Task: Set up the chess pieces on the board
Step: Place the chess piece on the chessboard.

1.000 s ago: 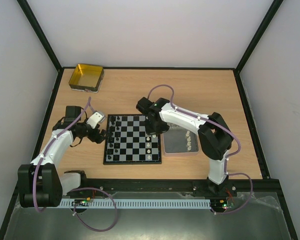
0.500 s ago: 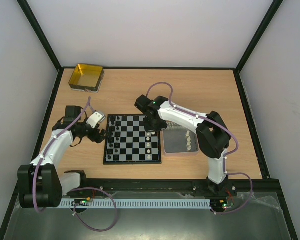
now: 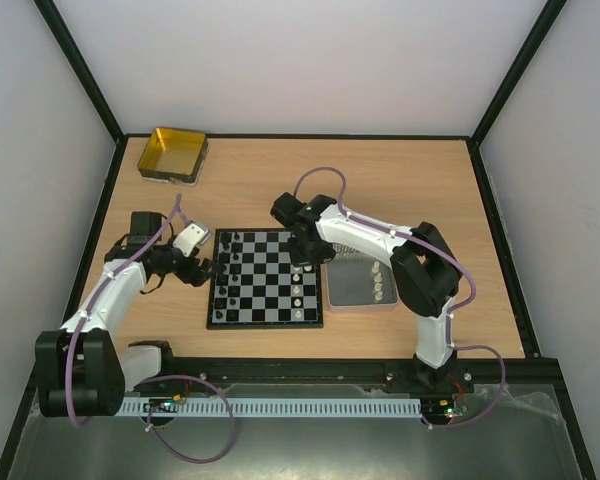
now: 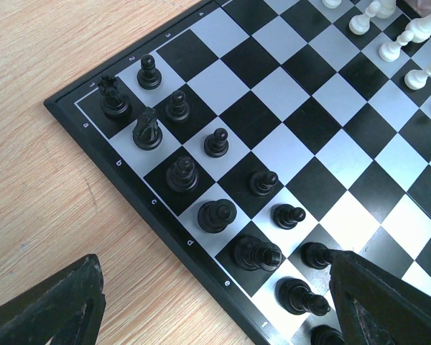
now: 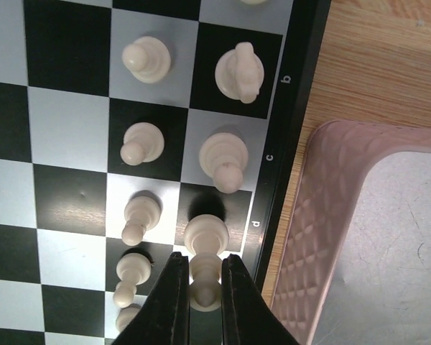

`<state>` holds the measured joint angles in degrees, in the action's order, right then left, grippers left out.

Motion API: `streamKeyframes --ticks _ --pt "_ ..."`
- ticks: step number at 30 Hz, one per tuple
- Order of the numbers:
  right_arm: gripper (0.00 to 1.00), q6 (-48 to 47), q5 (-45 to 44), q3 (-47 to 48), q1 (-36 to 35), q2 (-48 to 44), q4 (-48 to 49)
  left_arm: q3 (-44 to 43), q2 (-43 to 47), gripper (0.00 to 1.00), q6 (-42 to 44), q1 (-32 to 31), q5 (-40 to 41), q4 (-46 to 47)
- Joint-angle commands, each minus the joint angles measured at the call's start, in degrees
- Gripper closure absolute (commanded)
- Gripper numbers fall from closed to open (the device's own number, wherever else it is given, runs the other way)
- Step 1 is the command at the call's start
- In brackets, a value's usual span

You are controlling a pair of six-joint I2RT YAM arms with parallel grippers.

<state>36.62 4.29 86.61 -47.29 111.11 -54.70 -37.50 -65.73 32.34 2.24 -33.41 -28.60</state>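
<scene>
Chess pieces (image 4: 217,215), tiny black and cream figurines, are ranked on the small checkered board (image 3: 270,285). One tall cream piece (image 5: 205,237) on its right edge row is clenched by the right gripper (image 5: 204,267). The left gripper (image 3: 202,268) is held spread beside the black ranks.

The left gripper (image 4: 214,262) is held low with jaws spread wide. The right arm (image 3: 370,235) is stretched forward, its right gripper (image 5: 202,257) closed, a white piece (image 5: 205,231) pinched between the jaws.

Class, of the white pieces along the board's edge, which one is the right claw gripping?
The tall white piece by the d mark: it alone is pinched in the right claw.
</scene>
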Motion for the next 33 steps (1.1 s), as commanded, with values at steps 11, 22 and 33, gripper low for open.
streamKeyframes --ticks 11,22,33 --pt "0.98 0.07 -0.84 -1.68 1.10 0.12 1.04 0.66 0.43 0.15 -0.03 -0.22 -0.78 0.39" --pt "0.98 0.10 -0.52 -1.80 1.08 0.26 1.15 0.64 0.43 0.14 0.01 -0.22 -0.86 0.39" --pt "0.98 0.03 0.04 -2.03 1.07 0.60 1.45 0.67 0.52 0.14 0.01 -0.22 -0.78 0.34"
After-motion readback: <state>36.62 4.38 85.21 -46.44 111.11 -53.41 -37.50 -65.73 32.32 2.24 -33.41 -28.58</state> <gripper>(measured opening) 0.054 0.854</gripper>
